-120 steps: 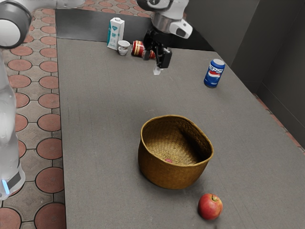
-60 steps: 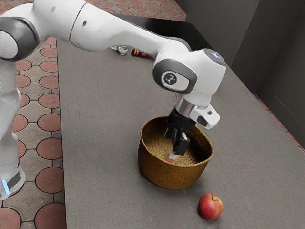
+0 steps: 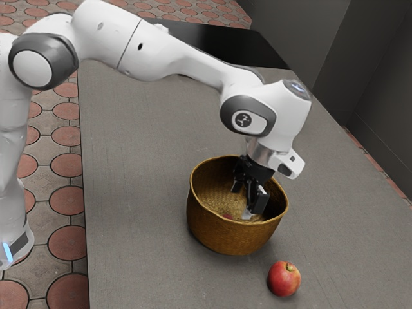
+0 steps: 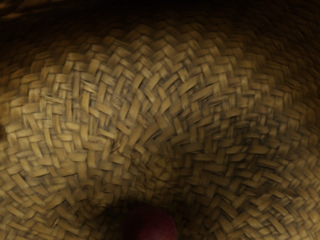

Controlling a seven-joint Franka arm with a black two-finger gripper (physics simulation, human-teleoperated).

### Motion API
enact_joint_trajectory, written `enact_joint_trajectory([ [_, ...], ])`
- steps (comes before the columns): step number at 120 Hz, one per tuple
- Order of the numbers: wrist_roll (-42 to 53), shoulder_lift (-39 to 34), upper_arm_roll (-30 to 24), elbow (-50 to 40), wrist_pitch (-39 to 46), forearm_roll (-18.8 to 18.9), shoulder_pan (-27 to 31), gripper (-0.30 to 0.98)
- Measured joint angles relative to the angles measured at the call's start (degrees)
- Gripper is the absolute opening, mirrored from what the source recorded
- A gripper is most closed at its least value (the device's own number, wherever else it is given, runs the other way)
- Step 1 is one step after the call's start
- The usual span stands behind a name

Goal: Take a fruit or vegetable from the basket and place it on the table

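Inside the woven basket [image 3: 222, 238], my gripper [image 3: 242, 203] points down in the exterior view, its two fingers standing apart with nothing seen between them. A small red fruit [image 3: 228, 216] shows low in the basket, partly hidden by the front rim, just to the exterior view's left of the fingers. In the wrist view the dark red fruit [image 4: 151, 224] lies on the woven basket floor [image 4: 150, 125], cut off by the lower edge. Which kind of fruit it is, I cannot tell.
A red apple [image 3: 284, 279] rests on the grey table [image 3: 141, 193], outside the basket near its front right in the exterior view. The basket wall surrounds the lowered fingers. My arm crosses above the table's far part.
My arm has swung from the table's far end to the basket and lowered the gripper into it, lately shifting slightly toward the exterior view's right. The apple and basket have stayed put.
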Motion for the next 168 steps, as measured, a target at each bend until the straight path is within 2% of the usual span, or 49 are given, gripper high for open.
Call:
enact_joint_trajectory([
  [55, -1.14, -0.28, 1.23, -5.66, 2.28, -0.19, -0.59, 0.69],
  [96, -1.62, 0.46, 1.23, -6.05, 3.48, -0.47, -1.31, 0.65],
  [124, -1.82, 1.01, 1.22, -6.09, 3.79, -0.47, -1.31, 0.47],
  [153, -1.79, 1.42, 1.23, -6.06, 3.89, -0.02, -1.15, 0.19],
  [168, -1.75, 1.75, 1.22, -6.05, 3.91, 0.32, -0.82, 0.14],
])
